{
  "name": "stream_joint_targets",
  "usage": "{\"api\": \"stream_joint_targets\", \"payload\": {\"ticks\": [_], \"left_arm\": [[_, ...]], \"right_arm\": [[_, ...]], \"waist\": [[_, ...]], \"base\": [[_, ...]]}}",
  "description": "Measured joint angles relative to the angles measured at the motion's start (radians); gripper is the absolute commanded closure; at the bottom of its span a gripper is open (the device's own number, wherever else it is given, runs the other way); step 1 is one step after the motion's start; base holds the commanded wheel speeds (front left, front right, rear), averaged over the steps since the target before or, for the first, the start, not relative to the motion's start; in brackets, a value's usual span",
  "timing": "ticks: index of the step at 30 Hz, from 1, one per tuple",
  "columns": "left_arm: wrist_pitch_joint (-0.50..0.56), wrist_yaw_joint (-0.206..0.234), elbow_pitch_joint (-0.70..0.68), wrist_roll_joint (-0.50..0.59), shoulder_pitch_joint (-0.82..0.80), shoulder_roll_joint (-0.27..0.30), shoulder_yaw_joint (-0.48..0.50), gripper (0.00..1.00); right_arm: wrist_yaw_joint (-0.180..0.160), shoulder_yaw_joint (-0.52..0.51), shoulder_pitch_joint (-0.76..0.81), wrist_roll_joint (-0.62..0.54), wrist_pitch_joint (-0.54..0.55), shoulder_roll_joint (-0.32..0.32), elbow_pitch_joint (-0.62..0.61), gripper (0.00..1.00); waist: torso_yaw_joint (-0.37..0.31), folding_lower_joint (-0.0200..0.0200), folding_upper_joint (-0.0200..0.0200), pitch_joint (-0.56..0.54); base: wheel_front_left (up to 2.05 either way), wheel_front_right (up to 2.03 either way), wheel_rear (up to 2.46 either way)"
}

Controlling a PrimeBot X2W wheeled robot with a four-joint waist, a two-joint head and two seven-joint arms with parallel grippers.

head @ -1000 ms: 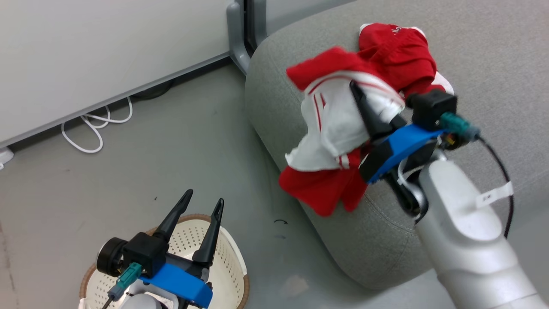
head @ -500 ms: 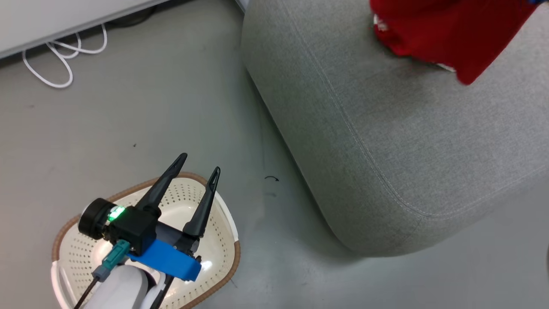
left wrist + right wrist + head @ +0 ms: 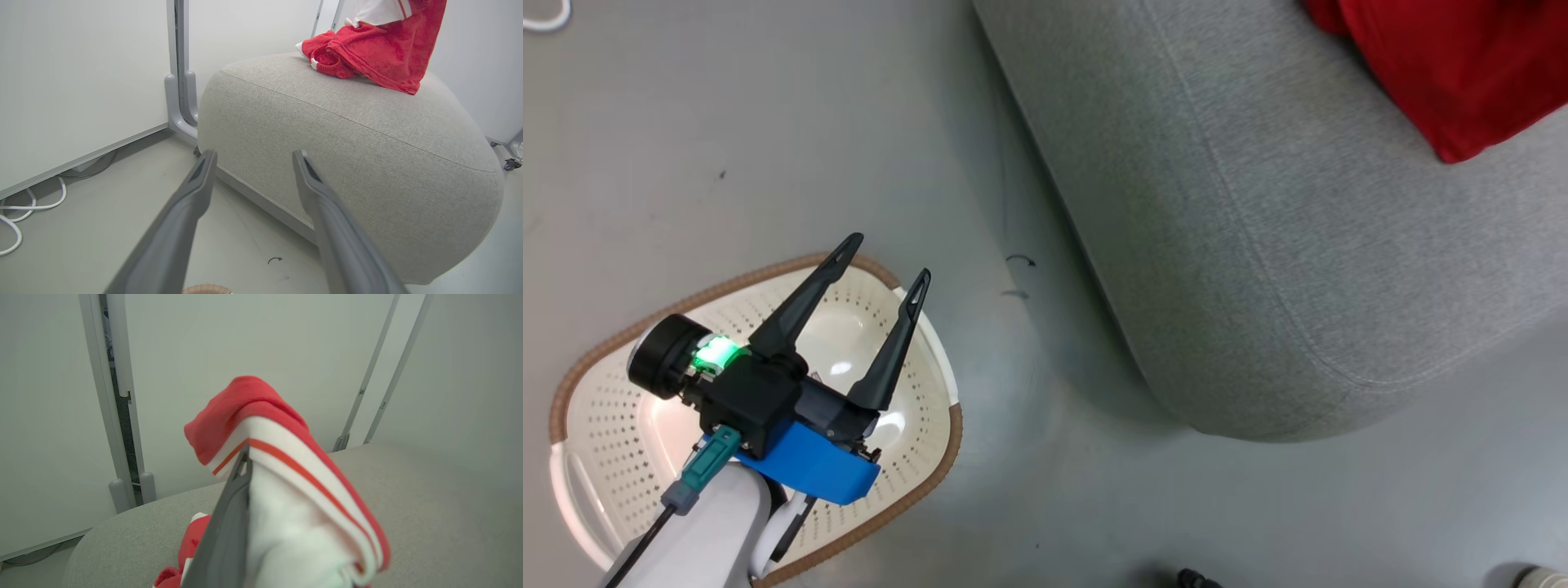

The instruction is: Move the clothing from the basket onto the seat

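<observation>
My right end effector (image 3: pixel 246 459) is closed on the striped garment (image 3: pixel 294 506). One fold is pinched between the fingers and the rest hangs loose above the seat (image 3: pixel 429 506). I judge this cloth light and soft: it drapes and can slip, so a thick bunched fold is the best hold. The red garment (image 3: pixel 322 57) lies on the seat below this end effector. My left end effector (image 3: pixel 888 258) is open and holds nothing, above the basket (image 3: pixel 605 425).

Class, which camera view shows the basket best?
The head view: the basket lies almost whole on the floor, looking empty, beneath the open left gripper. The left wrist view catches a sliver of its brown rim at the bottom edge.
</observation>
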Motion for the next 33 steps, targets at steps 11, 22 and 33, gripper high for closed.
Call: {"api": "stream_joint_targets", "payload": {"ticks": [11,22,33], "left_arm": [[0.026,0.017,-0.063,0.003,0.005,0.032,0.006,0.00],[0.013,0.024,-0.055,0.005,-0.008,0.012,-0.011,0.00],[-0.009,0.018,0.054,-0.023,-0.003,-0.058,-0.033,0.00]], "right_arm": [[0.000,-0.100,0.039,-0.049,-0.081,0.048,0.236,1.00],[0.000,-0.130,0.019,-0.135,-0.138,0.047,0.390,0.00],[0.000,-0.095,0.075,-0.147,-0.203,0.062,0.457,0.00]], "waist": [[0.051,0.0000,0.0000,0.077],[0.086,-0.0001,0.0000,0.065],[0.097,-0.0001,0.0000,-0.062]], "base": [[0.00,0.00,0.00],[0.00,0.00,0.00],[0.00,0.00,0.00]]}}
